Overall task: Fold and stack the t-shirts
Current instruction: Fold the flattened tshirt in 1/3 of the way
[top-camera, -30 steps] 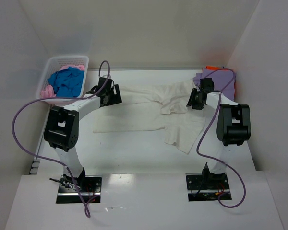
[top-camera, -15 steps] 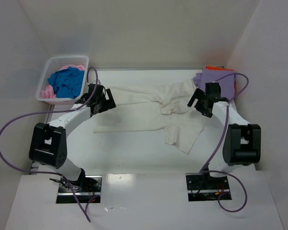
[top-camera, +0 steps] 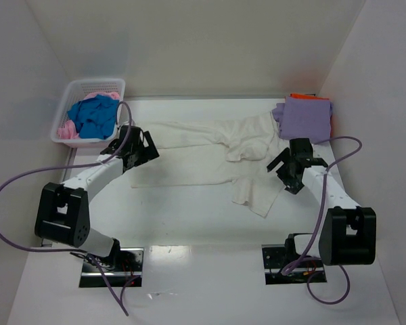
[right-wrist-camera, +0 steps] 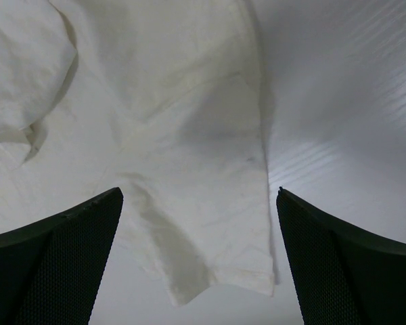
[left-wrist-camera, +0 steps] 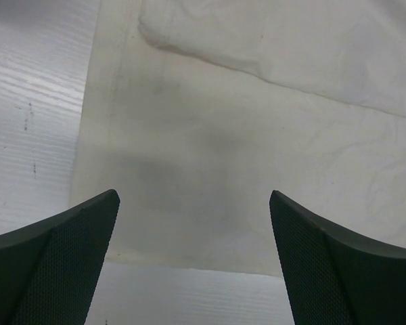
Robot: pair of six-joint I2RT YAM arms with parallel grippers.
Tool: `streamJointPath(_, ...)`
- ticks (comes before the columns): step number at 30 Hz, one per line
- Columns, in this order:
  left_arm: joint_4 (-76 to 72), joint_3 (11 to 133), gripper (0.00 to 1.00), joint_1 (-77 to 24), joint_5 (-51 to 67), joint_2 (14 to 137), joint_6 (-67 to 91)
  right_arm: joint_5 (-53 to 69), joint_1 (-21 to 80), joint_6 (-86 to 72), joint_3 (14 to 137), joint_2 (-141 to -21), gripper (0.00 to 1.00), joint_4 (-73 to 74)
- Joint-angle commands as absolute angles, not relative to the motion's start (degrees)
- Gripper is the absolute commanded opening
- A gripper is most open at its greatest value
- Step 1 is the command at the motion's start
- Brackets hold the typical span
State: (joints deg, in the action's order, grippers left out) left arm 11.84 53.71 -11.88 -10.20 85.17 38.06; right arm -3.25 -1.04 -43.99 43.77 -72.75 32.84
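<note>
Top external | left claw (top-camera: 149, 149) wide | right claw (top-camera: 284, 172) wide | both over cream t-shirt (top-camera: 196, 162)

Cream shirt (top-camera: 203, 162): spread out at centre, rumpled and partly folded over at right. Lavender shirt (top-camera: 306, 117): folded, far right, atop orange shirt (top-camera: 304, 96). Blue shirt (top-camera: 93, 116) and pink shirt (top-camera: 66, 130): bunched in basket (top-camera: 98, 82).

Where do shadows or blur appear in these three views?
Top external: even, bright light, with hardly any shadow. Left wrist: a grey shadow on the cream-white t-shirt ahead of the left end effector. Right wrist: the right end effector looks sharp, and a shadow follows the t-shirt's edge.
</note>
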Motion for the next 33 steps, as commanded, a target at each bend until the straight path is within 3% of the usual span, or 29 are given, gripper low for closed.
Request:
streamJointPath(1,10.5,51.8,1.00,-9.6,-9.3,81.4,40.5,-7.1,1.8,-49.7,44.8,-73.2,1.00,35.3)
streamJointPath(7,10.5,50.3,1.00,-7.1,-8.8,78.8,41.3,-6.9,9.3,-56.6,43.2,-77.6,0.99,32.9)
streamJointPath(20,10.5,48.5,1.00,-5.7,-5.6,78.3,42.5,-10.5,10.9,-61.5,37.2,-69.3,0.95,39.1)
streamJointPath(24,10.5,48.0,1.00,-5.7,-6.1,77.7,43.0,-11.2,11.9,-62.7,37.2,-71.5,0.94,40.0)
streamJointPath(33,11.2,48.0,1.00,-5.7,-7.5,77.7,43.5,-10.6,12.0,-62.7,36.7,-72.9,0.72,38.8)
